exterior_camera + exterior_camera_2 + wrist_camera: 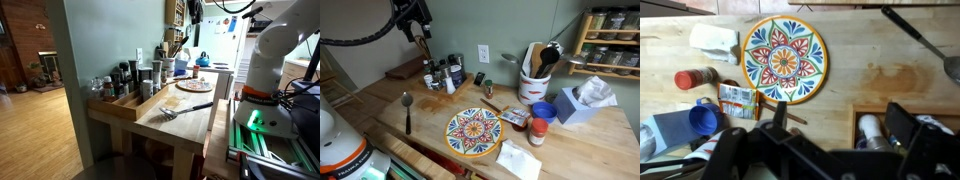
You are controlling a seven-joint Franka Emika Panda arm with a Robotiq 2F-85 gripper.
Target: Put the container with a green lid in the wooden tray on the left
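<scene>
Pincer (pixel 782 128): dark blurred mass at 6 o'clock of wrist view; gap between jaws wide, fully open. In an exterior view pincer (pixel 422 40) hangs above wooden tray (pixel 128 102). Tray holds row of spice bottles (pixel 440 72). Container with green lid (pixel 488 88) stands on desk (pixel 590 150) outside tray, at tray's 3 o'clock and at 12 o'clock of painted plate (pixel 473 131). Spoon (pixel 407 106) lies at plate's 9 o'clock.
</scene>
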